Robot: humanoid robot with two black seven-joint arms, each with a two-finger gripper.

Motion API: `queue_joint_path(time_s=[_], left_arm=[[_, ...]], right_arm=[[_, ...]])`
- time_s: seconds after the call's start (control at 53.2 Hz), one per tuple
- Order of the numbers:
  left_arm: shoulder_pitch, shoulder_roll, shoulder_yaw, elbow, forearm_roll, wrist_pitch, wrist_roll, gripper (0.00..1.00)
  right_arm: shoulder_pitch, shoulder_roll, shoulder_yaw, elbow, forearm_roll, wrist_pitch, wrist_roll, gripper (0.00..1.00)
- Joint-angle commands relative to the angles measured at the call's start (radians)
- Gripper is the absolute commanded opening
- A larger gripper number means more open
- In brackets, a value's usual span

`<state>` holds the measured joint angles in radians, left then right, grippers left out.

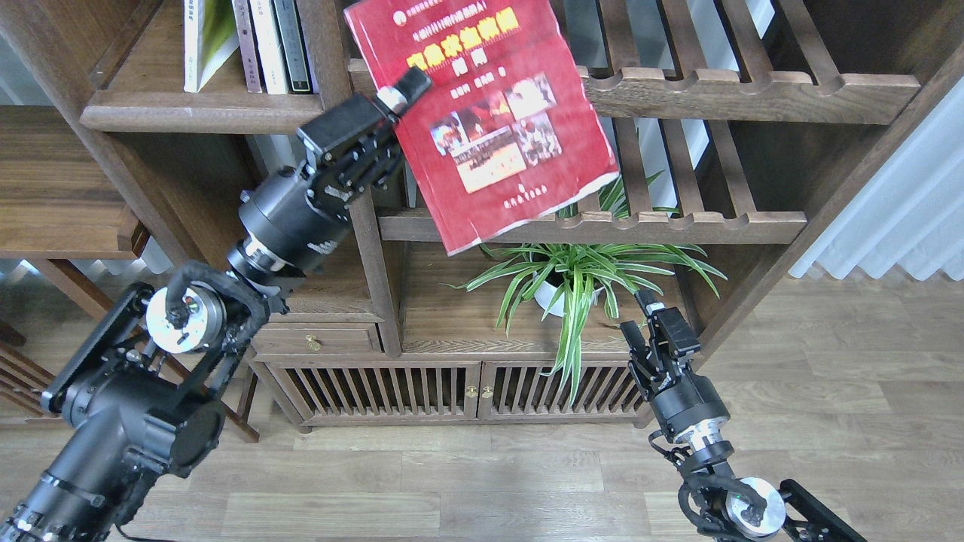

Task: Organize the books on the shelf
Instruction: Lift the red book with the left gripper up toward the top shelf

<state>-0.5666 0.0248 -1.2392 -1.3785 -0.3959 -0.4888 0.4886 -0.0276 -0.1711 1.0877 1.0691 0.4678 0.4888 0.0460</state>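
Slatted rack (602, 218) partly behind red book (489, 113)

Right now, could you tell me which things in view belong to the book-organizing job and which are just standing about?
Belong to the job:
- red book, held by the left gripper
- shelf with upright books

Just standing about:
- potted plant
- slatted racks
- small drawer
- right gripper, idle

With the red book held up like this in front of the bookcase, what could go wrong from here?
1. The left pincer grips the red book only near its left edge, so the tilted book may sag or slip.
2. Its lower corner hangs in front of the slatted rack and may catch on the notched rail.
3. If it drops, it would likely hit the potted plant below.
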Motion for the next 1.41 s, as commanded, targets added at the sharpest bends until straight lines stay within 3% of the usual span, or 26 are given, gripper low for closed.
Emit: queue_joint_path(time_s=[0.0, 0.883, 1.39], left_arm=[[-0.013, 0.003, -0.031, -0.001, 0.0, 0.0, 0.0, 0.05], [-0.087, 0.03, -0.348, -0.002, -0.001, 0.0, 0.0, 0.06], [-0.085, 0.204, -0.473, 0.027, 0.0, 0.0, 0.0, 0.07]], right_arm=[[-0.002, 0.001, 0.001, -0.024, 0.0, 0.0, 0.0, 0.81], [0.02, 0.024, -0.002, -0.08, -0.003, 0.0, 0.003, 0.81], [0.023, 0.051, -0.009, -0.095, -0.003, 0.0, 0.002, 0.81]])
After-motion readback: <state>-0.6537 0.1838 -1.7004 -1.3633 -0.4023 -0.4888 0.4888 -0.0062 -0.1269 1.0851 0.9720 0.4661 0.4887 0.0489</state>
